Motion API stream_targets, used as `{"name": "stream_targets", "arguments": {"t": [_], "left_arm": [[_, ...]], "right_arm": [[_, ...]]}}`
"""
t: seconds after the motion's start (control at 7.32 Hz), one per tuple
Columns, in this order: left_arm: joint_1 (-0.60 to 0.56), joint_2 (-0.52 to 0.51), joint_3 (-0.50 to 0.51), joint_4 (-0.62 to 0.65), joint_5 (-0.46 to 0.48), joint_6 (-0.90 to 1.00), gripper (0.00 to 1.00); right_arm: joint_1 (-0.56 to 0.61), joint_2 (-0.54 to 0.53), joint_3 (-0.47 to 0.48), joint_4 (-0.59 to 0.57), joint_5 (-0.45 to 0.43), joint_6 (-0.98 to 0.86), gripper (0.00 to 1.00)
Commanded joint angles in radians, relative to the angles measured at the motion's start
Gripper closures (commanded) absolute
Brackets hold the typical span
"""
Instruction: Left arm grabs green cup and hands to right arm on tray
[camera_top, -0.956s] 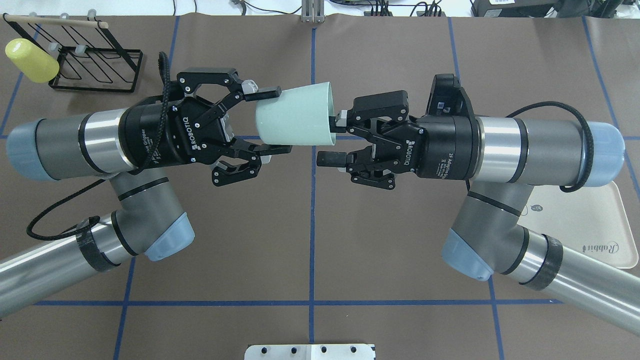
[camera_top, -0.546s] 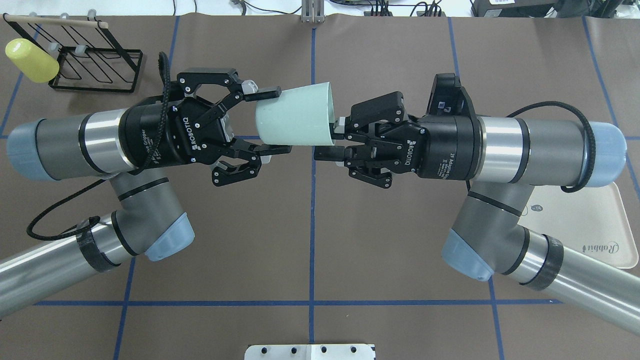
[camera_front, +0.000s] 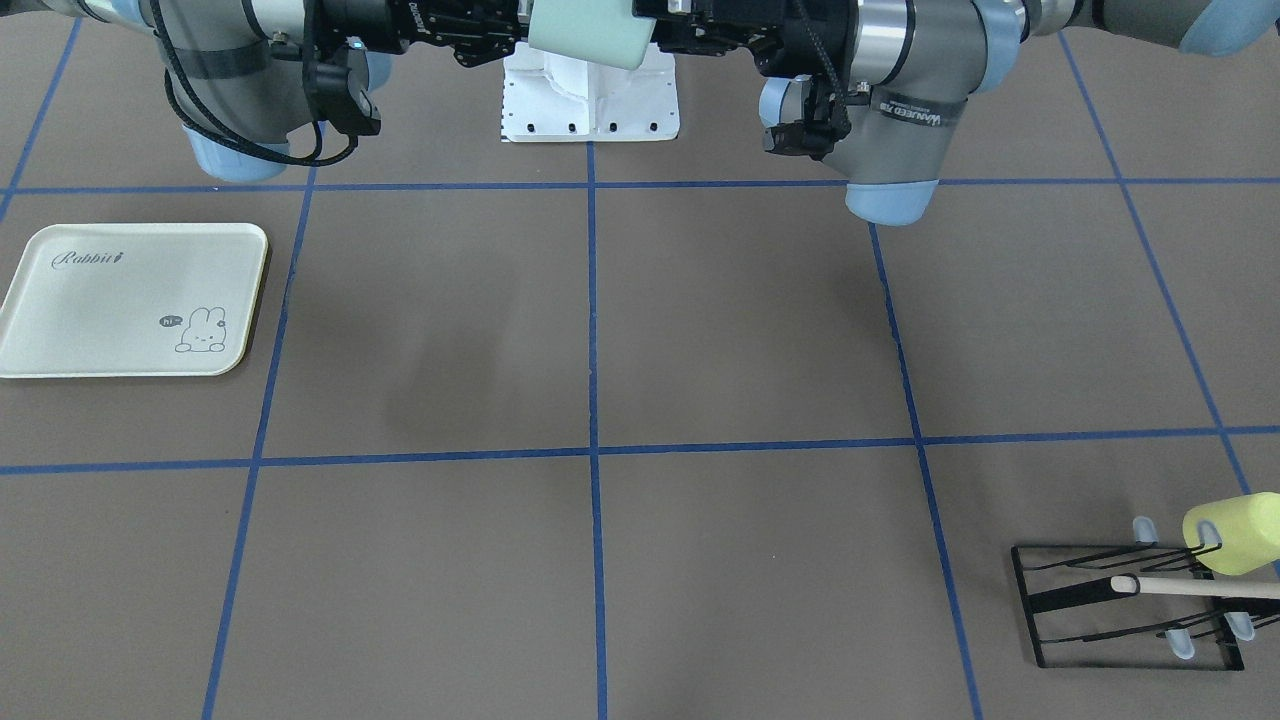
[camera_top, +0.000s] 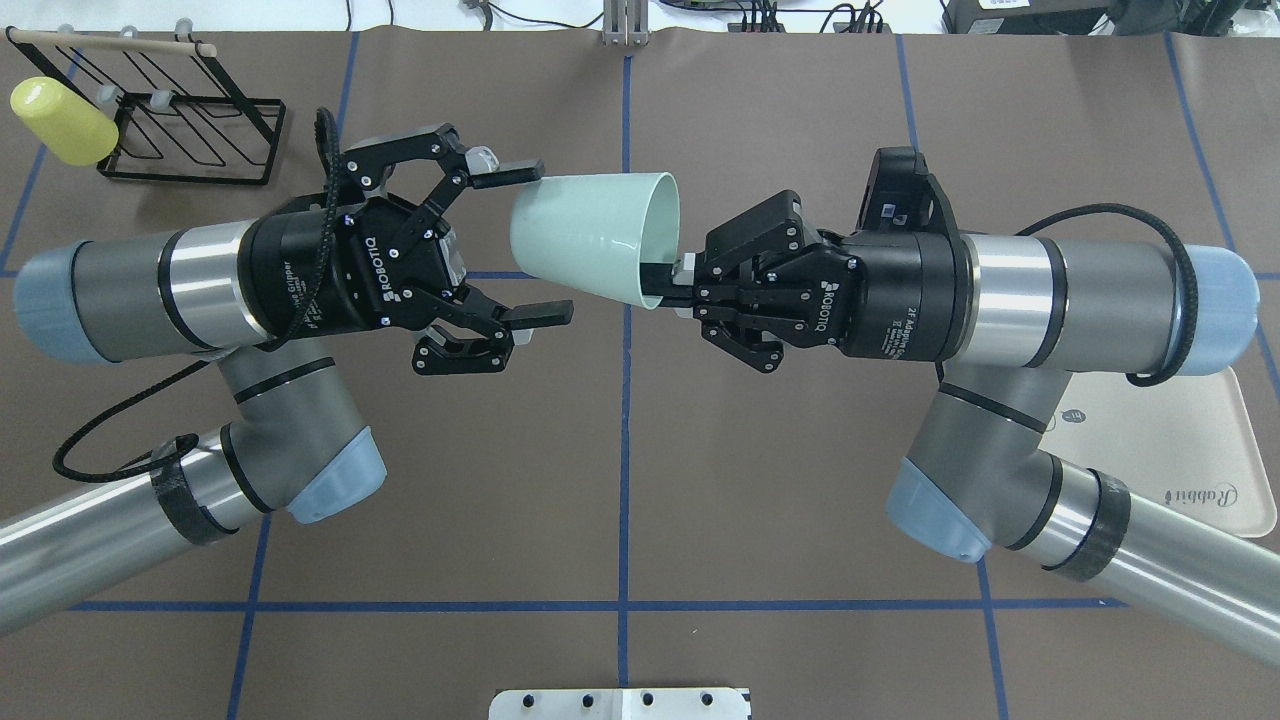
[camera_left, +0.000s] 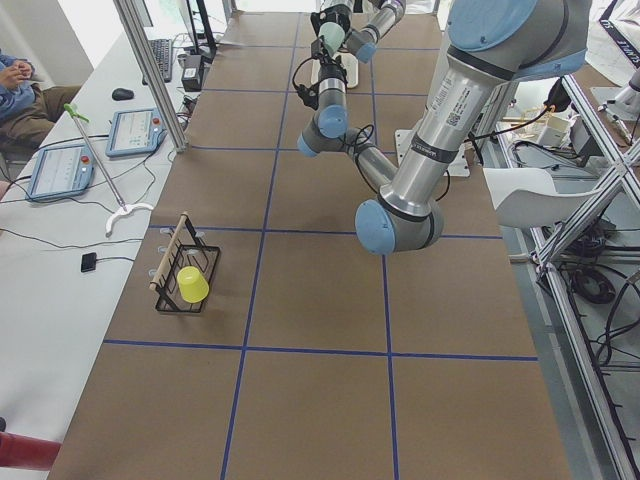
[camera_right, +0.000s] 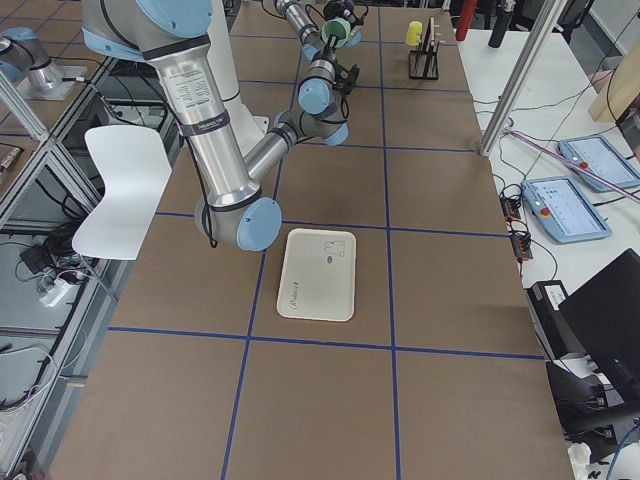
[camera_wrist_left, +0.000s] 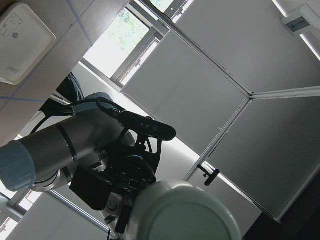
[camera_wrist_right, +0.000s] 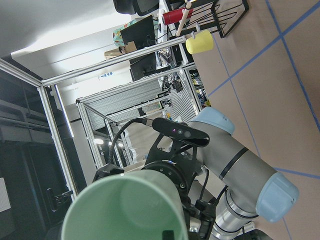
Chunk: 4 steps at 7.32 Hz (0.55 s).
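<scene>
The green cup (camera_top: 590, 235) hangs on its side in the air between the two grippers, mouth toward the right arm. My right gripper (camera_top: 660, 287) is shut on the cup's rim, one finger inside the mouth and one outside. My left gripper (camera_top: 535, 243) is open, its fingers spread above and below the cup's base without touching it. The cup also shows at the top of the front view (camera_front: 590, 35), base-on in the left wrist view (camera_wrist_left: 185, 210) and mouth-on in the right wrist view (camera_wrist_right: 125, 205). The tray (camera_top: 1180, 450) lies on the table under the right arm.
A yellow-green cup (camera_top: 60, 125) hangs on a black wire rack (camera_top: 190, 110) at the far left corner. A white mounting plate (camera_top: 620, 702) sits at the near edge. The tray (camera_front: 130, 300) holds nothing. Blue tape lines cross the brown table.
My right gripper has shut on the cup's rim. My left gripper has opened off the cup. The cup has shifted slightly toward the right arm and tilted.
</scene>
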Motion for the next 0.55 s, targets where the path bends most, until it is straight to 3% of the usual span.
{"name": "stream_targets", "arguments": {"t": [0.0, 0.41], "left_arm": [[-0.003, 0.004, -0.005, -0.002, -0.001, 0.001, 0.0], [-0.038, 0.071, -0.027, 0.038, -0.007, 0.09, 0.0]], "right_arm": [[0.002, -0.003, 0.0, 0.003, 0.0, 0.002, 1.0], [0.011, -0.111, 0.039, 0.038, 0.012, 0.027, 1.0]]}}
